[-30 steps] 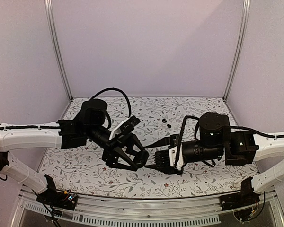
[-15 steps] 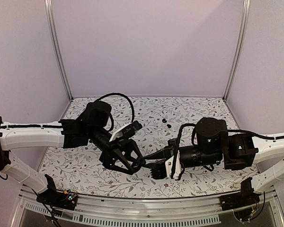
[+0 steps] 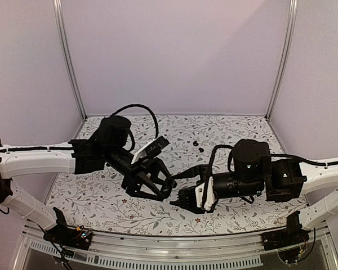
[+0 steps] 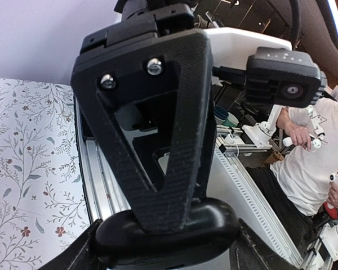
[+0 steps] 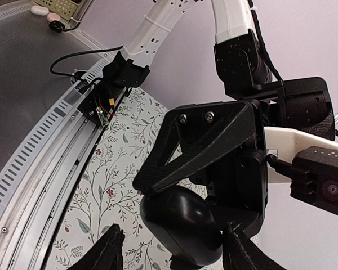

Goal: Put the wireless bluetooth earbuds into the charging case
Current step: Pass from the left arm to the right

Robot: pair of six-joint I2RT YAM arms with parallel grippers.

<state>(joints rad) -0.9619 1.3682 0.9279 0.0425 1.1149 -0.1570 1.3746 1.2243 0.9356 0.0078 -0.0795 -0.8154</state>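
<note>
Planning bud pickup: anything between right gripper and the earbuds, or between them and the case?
Only bare floral table lies between the right gripper and the two tiny black earbuds. The black oval case, held aloft in the left gripper, looks closed, blocking insertion.

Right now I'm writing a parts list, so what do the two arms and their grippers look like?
The left arm and right arm have white links and black joints with black cables. The left gripper and right gripper are black, with ribbed triangular fingers and white camera brackets.
</note>
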